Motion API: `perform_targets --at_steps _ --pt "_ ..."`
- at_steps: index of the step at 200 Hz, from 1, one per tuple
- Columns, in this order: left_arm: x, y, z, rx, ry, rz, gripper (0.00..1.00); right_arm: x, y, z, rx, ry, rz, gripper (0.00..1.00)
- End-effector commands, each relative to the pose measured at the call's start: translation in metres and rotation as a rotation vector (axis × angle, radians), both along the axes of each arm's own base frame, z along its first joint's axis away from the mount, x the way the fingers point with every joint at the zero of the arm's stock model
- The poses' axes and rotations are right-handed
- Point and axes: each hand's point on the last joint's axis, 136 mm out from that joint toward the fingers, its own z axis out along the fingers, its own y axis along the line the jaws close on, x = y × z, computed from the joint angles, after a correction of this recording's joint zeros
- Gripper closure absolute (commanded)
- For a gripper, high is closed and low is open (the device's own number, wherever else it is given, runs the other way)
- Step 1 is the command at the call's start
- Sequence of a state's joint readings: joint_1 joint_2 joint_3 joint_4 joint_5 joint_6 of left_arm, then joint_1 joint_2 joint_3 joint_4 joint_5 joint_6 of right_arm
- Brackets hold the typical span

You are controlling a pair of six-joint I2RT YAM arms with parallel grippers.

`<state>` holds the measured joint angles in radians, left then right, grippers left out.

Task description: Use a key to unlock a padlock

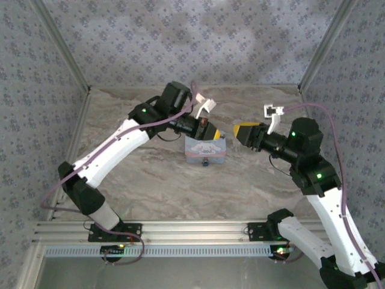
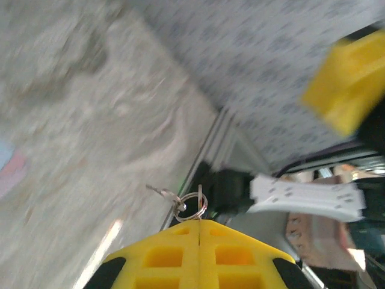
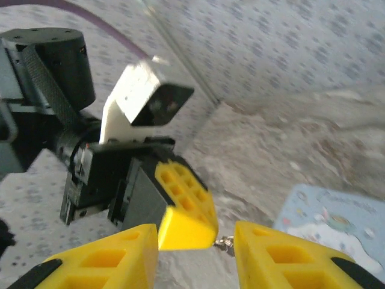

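Observation:
The tiny dark padlock [image 1: 206,162] hangs at the front of the pastel cartoon tin [image 1: 206,148] in the middle of the table. My left gripper [image 1: 208,128] hovers high above the tin's back edge. In its wrist view that left gripper [image 2: 200,221] is shut on a key ring [image 2: 194,206], and a small silver key [image 2: 159,191] sticks out to the left. My right gripper [image 1: 242,132] is level with it and to the right, and it is open. In the right wrist view the right gripper [image 3: 195,236] brackets the left gripper's yellow fingers [image 3: 183,208] and the key [image 3: 224,244].
The tin [image 3: 337,211] lies at the lower right of the right wrist view. Marbled tabletop [image 1: 150,180] spreads around it. Patterned walls and metal frame posts [image 1: 63,51] enclose the space. The right gripper's yellow finger [image 2: 352,78] is blurred in the left wrist view.

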<state>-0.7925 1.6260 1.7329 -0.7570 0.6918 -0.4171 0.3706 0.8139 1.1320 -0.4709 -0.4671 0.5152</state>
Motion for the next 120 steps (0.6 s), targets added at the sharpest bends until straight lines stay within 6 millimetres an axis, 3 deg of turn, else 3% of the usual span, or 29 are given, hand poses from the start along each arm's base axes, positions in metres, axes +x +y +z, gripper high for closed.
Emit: perform_targets --at_steps 1,23,38,62,93,120 --pt "-0.011 0.029 -0.048 0.254 0.066 0.006 1.0 0.012 -0.018 -0.058 -0.153 0.21 -0.11 0.62" --pt "-0.011 0.043 -0.073 0.433 0.035 0.014 1.0 0.015 -0.013 -0.089 -0.215 0.287 -0.079 0.65" --pt "-0.017 0.047 -0.076 0.511 0.002 -0.017 1.0 0.013 -0.008 -0.101 -0.214 0.302 -0.052 0.66" --pt "-0.02 0.044 -0.064 0.501 -0.044 -0.042 1.0 0.007 0.01 -0.1 -0.134 0.247 0.052 0.66" --pt "-0.03 0.029 -0.036 0.363 -0.052 -0.098 1.0 -0.006 0.035 -0.103 -0.029 0.194 0.225 0.66" --pt "-0.042 0.021 -0.018 0.269 -0.038 -0.155 1.0 -0.017 0.048 -0.106 0.018 0.156 0.32 0.55"
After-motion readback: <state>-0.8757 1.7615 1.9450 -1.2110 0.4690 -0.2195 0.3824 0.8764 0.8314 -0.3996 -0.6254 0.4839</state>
